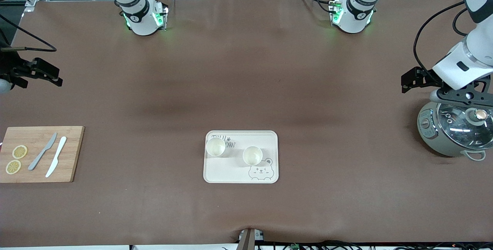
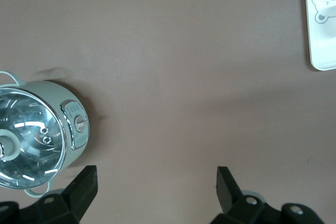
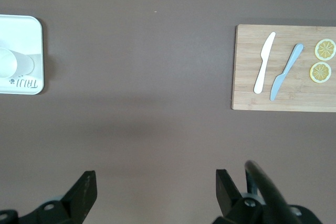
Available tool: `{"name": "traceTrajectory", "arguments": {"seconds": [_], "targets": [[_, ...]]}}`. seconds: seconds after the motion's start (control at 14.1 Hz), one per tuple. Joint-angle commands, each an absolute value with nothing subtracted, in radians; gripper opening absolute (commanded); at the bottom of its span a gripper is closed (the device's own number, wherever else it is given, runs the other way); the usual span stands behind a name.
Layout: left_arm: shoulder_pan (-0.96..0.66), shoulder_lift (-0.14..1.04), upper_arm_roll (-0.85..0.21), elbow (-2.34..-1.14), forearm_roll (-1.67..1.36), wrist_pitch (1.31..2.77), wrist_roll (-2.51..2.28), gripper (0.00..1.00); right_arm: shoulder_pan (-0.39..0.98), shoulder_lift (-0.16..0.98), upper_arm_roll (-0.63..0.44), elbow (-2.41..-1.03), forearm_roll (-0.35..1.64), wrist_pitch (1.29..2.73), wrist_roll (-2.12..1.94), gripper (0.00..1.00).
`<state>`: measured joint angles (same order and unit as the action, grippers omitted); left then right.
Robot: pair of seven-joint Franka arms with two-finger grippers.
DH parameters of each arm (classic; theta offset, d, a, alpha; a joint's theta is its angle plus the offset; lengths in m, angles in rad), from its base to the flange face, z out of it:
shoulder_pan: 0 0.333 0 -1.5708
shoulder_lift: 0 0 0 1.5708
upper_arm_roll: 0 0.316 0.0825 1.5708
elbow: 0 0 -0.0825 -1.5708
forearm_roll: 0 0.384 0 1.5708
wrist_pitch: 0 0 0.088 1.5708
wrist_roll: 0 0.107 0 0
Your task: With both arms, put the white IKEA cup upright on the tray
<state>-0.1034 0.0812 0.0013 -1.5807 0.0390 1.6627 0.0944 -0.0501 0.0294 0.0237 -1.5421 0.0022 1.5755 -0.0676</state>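
Observation:
The cream tray (image 1: 231, 173) with bear print lies mid-table, near the front camera. Two white cups stand upright on it, mouths up: one (image 1: 215, 146) on the lettering, one (image 1: 252, 155) beside the bear face. My left gripper (image 1: 404, 83) is open and empty, up over the bare cloth beside the pot at the left arm's end. In the left wrist view the gripper (image 2: 156, 182) is open, with a tray corner (image 2: 323, 51) showing. My right gripper (image 1: 57, 80) is open and empty over the cloth at the right arm's end. In the right wrist view the gripper (image 3: 156, 184) is open, and the tray (image 3: 23, 35) and one cup (image 3: 8, 64) show.
A grey pot with a glass lid (image 1: 454, 130) stands at the left arm's end, also in the left wrist view (image 2: 37, 135). A wooden cutting board (image 1: 73, 153) at the right arm's end bears a grey knife (image 1: 43, 151), a white knife (image 1: 56, 156) and two lemon slices (image 1: 19, 151).

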Motion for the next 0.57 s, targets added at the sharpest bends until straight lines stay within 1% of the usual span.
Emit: {"name": "traceTrajectory", "arguments": {"seconds": [0.0, 0.5], "targets": [[-0.101, 0.094, -0.003, -1.571, 0.060, 1.675, 0.107, 1.00, -0.048, 0.031, 0.023, -1.529, 0.008, 1.572, -0.074, 1.00], [-0.100, 0.094, -0.006, -1.572, 0.045, 1.674, 0.094, 1.00, -0.048, 0.022, 0.023, -1.554, 0.008, 1.591, -0.074, 1.00]]}}
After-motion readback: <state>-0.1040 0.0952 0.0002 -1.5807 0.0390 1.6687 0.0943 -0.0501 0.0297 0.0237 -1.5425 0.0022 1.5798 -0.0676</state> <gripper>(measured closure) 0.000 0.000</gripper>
